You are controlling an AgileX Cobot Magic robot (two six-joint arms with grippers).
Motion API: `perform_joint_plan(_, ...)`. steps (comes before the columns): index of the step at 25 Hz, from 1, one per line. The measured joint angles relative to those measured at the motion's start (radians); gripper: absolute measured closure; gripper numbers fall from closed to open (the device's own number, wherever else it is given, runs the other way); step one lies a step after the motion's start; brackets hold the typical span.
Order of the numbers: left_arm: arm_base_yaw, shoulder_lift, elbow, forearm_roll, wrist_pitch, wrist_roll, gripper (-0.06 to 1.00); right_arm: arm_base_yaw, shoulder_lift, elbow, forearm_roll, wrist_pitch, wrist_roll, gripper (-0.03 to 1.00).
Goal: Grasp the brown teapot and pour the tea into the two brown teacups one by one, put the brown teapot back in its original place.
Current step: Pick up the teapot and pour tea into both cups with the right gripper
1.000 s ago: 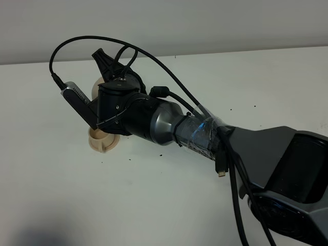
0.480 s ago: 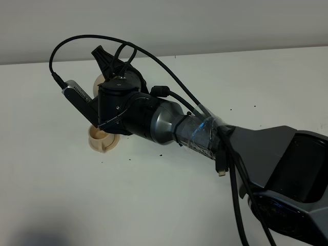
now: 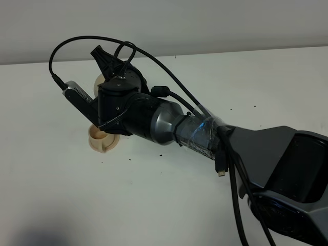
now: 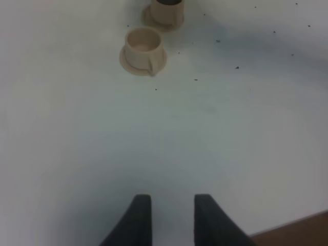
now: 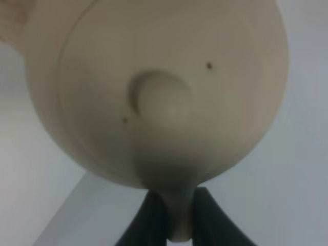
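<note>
My right gripper (image 3: 105, 64) reaches across to the left side of the table, shut on the loop handle of the brown teapot (image 5: 159, 92). The pot's lid and knob fill the right wrist view. From above, only a tan sliver of the teapot (image 3: 96, 86) shows behind the wrist. One brown teacup (image 3: 102, 139) sits on its saucer just below the wrist. The left wrist view shows both teacups, the near one (image 4: 145, 48) and the far one (image 4: 166, 11). My left gripper (image 4: 171, 218) hangs open and empty, well back from them. The original place is out of view.
The right arm (image 3: 205, 133) and its looping black cables (image 3: 77, 43) stretch diagonally over the white table (image 3: 154, 205). Small dark specks dot the surface. A brown table edge (image 4: 302, 228) shows beside the left gripper.
The right gripper and teapot have shifted very slightly; nothing else differs.
</note>
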Motion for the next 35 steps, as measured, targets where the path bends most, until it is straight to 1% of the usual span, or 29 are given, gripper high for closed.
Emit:
perform_joint_plan(13, 0.000, 0.000, 0.000, 0.000, 0.000, 0.000, 0.72, 0.008, 0.020, 0.000, -0.011, -0.005, -0.011, 0.86)
perform_joint_plan(21, 0.000, 0.000, 0.000, 0.000, 0.000, 0.000, 0.72, 0.013, 0.043, 0.000, -0.044, -0.001, -0.016, 0.86)
perform_joint_plan(31, 0.000, 0.000, 0.000, 0.000, 0.000, 0.000, 0.72, 0.017, 0.049, 0.000, -0.088, 0.040, -0.016, 0.86)
perform_joint_plan(35, 0.000, 0.000, 0.000, 0.000, 0.000, 0.000, 0.72, 0.017, 0.049, 0.000, -0.102, 0.042, -0.016, 0.86)
